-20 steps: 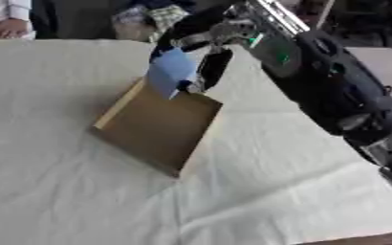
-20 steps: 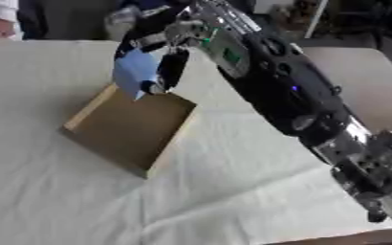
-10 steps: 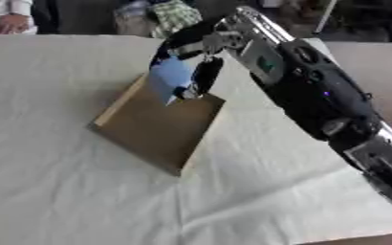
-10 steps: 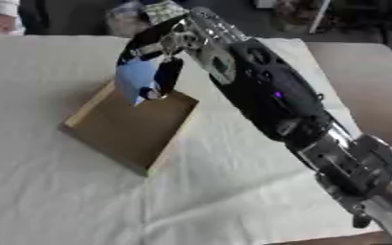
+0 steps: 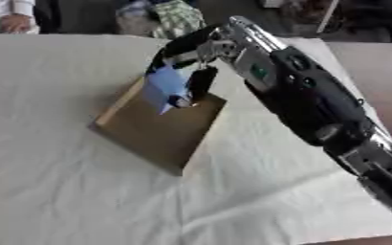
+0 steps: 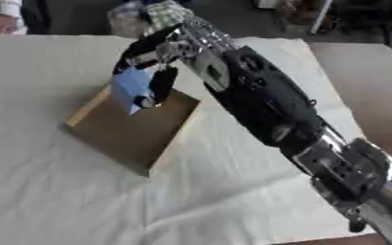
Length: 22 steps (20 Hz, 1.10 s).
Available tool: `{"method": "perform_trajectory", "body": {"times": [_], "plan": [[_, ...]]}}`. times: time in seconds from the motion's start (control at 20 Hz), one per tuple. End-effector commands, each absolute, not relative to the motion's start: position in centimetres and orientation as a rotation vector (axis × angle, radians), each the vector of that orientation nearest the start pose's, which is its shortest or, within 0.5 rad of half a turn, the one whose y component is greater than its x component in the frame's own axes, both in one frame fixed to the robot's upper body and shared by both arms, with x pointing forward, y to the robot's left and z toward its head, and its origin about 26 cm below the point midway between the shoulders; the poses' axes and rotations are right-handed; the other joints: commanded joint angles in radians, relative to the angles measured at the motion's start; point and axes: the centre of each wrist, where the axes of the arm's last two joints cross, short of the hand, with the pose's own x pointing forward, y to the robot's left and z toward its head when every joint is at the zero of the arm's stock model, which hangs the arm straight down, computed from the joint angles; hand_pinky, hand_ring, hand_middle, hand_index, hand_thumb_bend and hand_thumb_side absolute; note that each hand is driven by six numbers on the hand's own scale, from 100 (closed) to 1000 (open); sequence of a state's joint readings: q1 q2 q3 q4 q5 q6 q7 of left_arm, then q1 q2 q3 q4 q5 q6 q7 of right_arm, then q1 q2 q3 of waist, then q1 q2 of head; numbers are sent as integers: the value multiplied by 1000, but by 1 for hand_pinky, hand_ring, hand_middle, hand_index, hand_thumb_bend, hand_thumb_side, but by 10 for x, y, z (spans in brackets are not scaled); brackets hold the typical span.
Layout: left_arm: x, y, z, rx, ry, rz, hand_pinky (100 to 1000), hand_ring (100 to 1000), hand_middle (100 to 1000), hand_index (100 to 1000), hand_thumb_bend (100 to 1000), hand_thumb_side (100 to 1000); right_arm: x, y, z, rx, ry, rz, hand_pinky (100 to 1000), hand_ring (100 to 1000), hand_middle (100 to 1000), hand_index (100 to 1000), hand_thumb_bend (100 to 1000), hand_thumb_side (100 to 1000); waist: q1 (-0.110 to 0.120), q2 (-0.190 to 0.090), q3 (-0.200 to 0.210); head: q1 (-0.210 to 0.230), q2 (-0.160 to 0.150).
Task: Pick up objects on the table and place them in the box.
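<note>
A shallow brown cardboard box [image 5: 153, 131] lies askew on the white cloth, its inside bare as far as I can see. My right hand [image 5: 189, 61] hangs over the box's far end, its fingers curled round a light blue cube-shaped block [image 5: 164, 87] that dangles just above the box floor. The thumb [image 5: 201, 82] presses the block from the right. The right arm [image 5: 308, 100] runs back to the lower right corner. My left hand shows in neither view.
A white tablecloth [image 5: 57, 182] covers the table. At the far edge lie a checked cloth bundle [image 5: 176, 16] and some mixed items. A person's hand [image 5: 15, 21] rests at the far left corner. A brown table surface [image 6: 363, 62] shows to the right.
The right hand with the blue block has sunk a little toward the box floor. The camera has shifted, so the whole scene sits slightly differently.
</note>
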<state>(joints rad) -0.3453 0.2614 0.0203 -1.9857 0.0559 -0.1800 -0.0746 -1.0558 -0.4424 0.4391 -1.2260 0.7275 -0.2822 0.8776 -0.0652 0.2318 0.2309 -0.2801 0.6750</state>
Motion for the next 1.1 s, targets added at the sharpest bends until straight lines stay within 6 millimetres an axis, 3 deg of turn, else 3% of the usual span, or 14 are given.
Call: {"method": "perform_trajectory", "body": {"times": [0.05, 0.3, 0.65, 0.95, 1.1], "plan": [[305, 248, 214, -15, -2505, -400, 633, 886, 619, 639, 299, 653, 447, -165, 271, -618, -1229, 2261, 911, 988, 878, 815, 100, 386, 5, -16, 0, 3, -7], [305, 248, 214, -14, -2503, -398, 633, 887, 619, 639, 298, 655, 450, -165, 258, -607, -1188, 2281, 907, 994, 889, 822, 100, 423, 6, -13, 1, 3, -4], [305, 248, 214, -14, -2501, -396, 633, 887, 618, 638, 297, 654, 451, -163, 255, -618, -1167, 2314, 937, 1000, 973, 947, 100, 362, 5, -13, 0, 6, -1], [305, 248, 214, -15, -2501, -396, 633, 887, 618, 638, 297, 652, 454, -165, 250, -629, -1137, 2344, 975, 1000, 1000, 1000, 180, 363, 6, -13, -2, 9, -3], [305, 248, 214, -11, -2501, -400, 634, 887, 618, 638, 297, 650, 446, -185, 251, -643, -1128, 2352, 996, 1000, 1000, 1000, 199, 325, 5, -12, -4, 14, -1]]}}
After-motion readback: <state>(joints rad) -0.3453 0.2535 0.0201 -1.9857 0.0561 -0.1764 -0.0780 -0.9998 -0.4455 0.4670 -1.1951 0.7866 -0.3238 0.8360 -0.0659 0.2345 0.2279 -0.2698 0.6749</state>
